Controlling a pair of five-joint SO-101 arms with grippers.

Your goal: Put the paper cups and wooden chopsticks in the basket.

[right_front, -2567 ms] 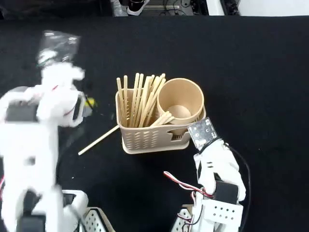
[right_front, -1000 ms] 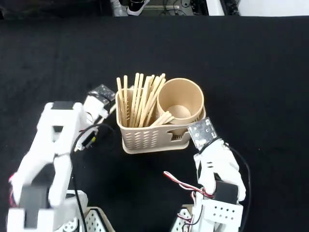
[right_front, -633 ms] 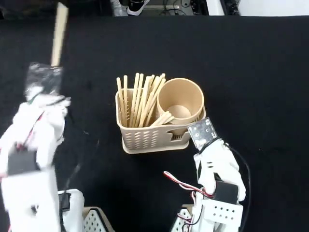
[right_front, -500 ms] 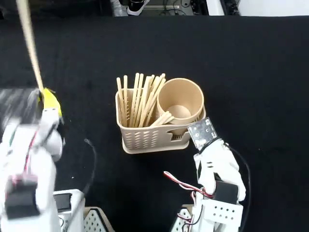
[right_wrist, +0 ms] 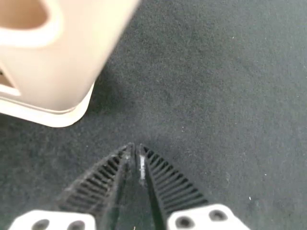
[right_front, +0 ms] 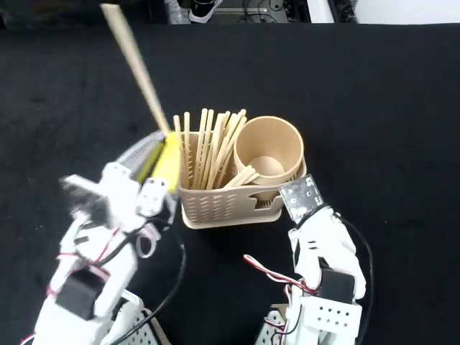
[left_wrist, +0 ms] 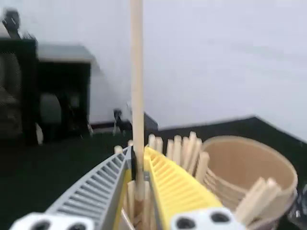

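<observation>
between the fingers of the left gripper [right_front: 164, 141] a single wooden chopstick [right_front: 135, 66] is pinched near its lower end. the grey finger and the yellow finger are closed tight on it. the stick rises well past the fingertips, leaning away from the arm in the high view and standing almost upright in the left wrist view. whether its lower tip reaches inside anything i cannot tell.

just beyond those fingertips sits the basket [right_front: 223, 206], its end wall right beside the yellow finger. the end of the basket closest to this gripper holds a bundle of chopsticks [right_front: 208, 147], standing on end with their tops fanned out above the rim. farther from the gripper, the other end holds a paper cup [right_front: 248, 128], upright with its mouth open to the top. a few more sticks lean across at the foot of its wall. whether more than one cup is nested there i cannot tell.

the right gripper [right_wrist: 135, 152] has its two dark ribbed fingers pressed together with nothing between them, pointing down at the black table [right_wrist: 216, 72]. a lower corner of the basket lies just ahead of its tips, near but not touching. in the high view this arm sits beside the cup end of the basket, on the side toward the arm bases.
</observation>
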